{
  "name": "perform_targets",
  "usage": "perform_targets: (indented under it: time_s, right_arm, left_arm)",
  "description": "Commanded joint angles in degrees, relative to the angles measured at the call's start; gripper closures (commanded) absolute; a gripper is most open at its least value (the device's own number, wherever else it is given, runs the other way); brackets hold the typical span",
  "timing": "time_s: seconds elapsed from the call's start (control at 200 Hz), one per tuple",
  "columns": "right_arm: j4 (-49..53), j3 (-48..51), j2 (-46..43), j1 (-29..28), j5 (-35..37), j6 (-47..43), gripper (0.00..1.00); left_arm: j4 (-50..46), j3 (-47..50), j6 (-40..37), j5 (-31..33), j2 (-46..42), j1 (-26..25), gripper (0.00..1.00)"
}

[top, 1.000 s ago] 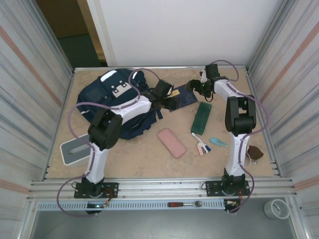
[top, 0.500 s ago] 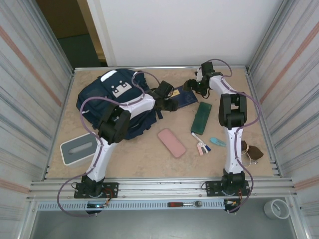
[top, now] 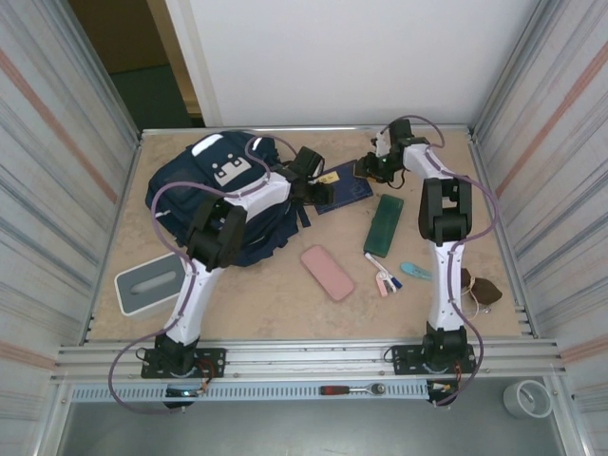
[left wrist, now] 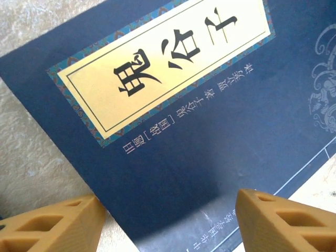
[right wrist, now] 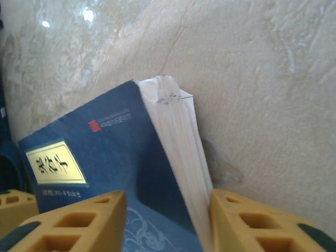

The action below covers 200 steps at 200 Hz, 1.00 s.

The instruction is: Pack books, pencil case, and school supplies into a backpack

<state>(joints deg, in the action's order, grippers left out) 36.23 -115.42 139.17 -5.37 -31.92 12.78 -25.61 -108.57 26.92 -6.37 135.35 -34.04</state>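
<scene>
A navy-blue book lies by the middle of the far edge of the table point(top: 285, 309), just beside the backpack point(top: 214, 185), with 2 robot arms meeting over it from opposite ends. The left gripper point(left wrist: 169, 202) hangs low over the cover and its yellow label point(left wrist: 157, 68). Its fingers point(left wrist: 52, 226) stand wide, the book's edge lies between them, and nothing is pinched. The right gripper point(right wrist: 168, 195) sits narrow around the white page edge at a raised corner. Whether it is truly clamped I cannot tell.

Nearer the front right, well apart from the bag, wait a green case point(top: 385, 225), a pink case point(top: 327, 273) and the school supplies point(top: 385, 275).

The likely trouble is a shallow bite on the pages alone. That could lift only the top cover, fan the sheets, or let the book slip out on the way to the bag. With 2 claws on 1 book, a pull in different directions could also bend or tear it.
</scene>
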Motion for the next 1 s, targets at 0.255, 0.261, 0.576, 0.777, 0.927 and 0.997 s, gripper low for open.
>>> perform_targets:
  time_s: [0.255,0.261,0.576,0.777,0.927,0.997]
  right_arm:
    - [-4.9,13.5,-13.6,2.5,-10.2,3.5,1.00]
    - [-5.2,13.8,-13.8,2.6,-10.2,3.8,1.00]
    - [-36.5,36.4,-33.4,7.8,-12.6,32.9,1.00]
    - [-54.4,46.8,-42.2,4.2,-9.3,49.1,1.00]
    - [-61.0,51.4,-47.0,-1.7,-2.9,55.3,1.00]
    - [-63.1,53.0,-48.5,-4.7,0.1,57.3,1.00]
  left_arm:
    - [4.7,-1.3,-1.4,-6.0,0.9,-0.4,0.32]
    - [4.7,-1.2,-1.4,-6.0,0.7,-0.4,0.32]
    - [18.1,17.5,0.8,-7.3,-21.1,0.0,0.23]
    - [35.1,36.8,13.2,-10.1,-34.9,0.0,0.18]
    - [44.5,45.7,23.1,-11.0,-40.4,-0.2,0.12]
    - [48.4,49.5,26.7,-10.3,-42.4,-0.5,0.09]
